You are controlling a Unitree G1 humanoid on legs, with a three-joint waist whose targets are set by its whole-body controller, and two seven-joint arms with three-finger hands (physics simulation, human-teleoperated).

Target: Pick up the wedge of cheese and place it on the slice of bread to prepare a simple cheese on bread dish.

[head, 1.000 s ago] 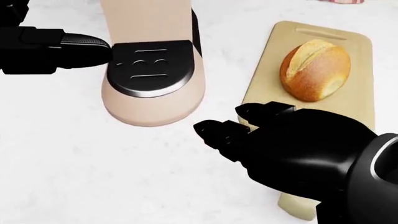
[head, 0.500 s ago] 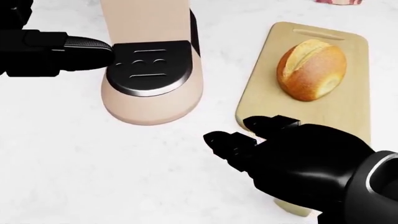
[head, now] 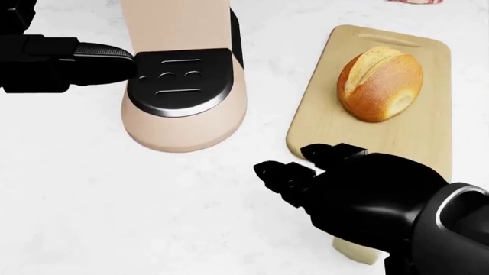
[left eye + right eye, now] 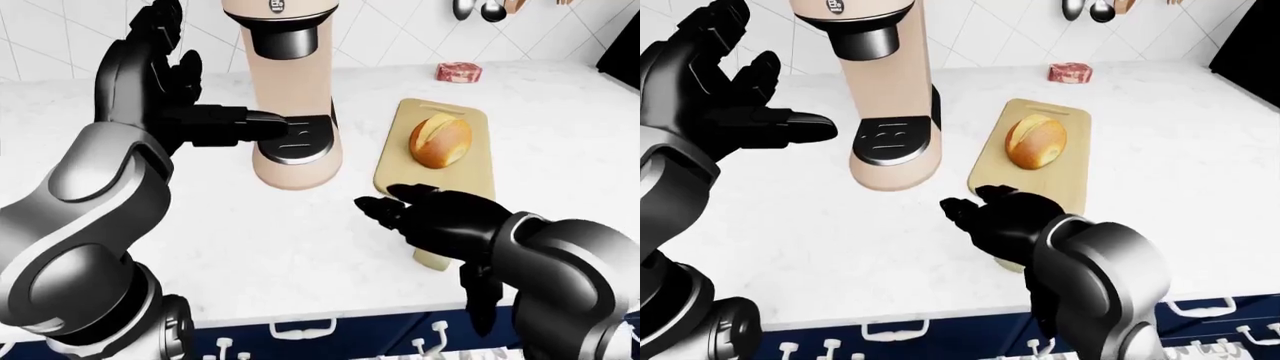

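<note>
1. Left hand (image 4: 715, 112) hangs open and empty, fingers spread beside the coffee machine (image 4: 290, 90)
2. Right hand (image 3: 344, 183) hovers open, empty, over the cutting board (image 3: 417, 134) edge
3. Bread roll (image 3: 380, 84) sits on the board; the cheese wedge is partly visible under the right hand. Judged firm, light, slightly slick: pinch its flat sides
4. White marble counter (image 4: 250, 247), tiled wall, raw meat (image 4: 458, 72) far off

Bare white counter (image 4: 250, 225) open at the left-eye view's lower middle, coffee machine (image 4: 290, 82) blocking the middle, left hand (image 4: 725, 112) raised beside it, bread (image 3: 380, 86) filling the board's (image 3: 428, 51) upper half, right hand (image 3: 344, 186) over its lower end
</note>
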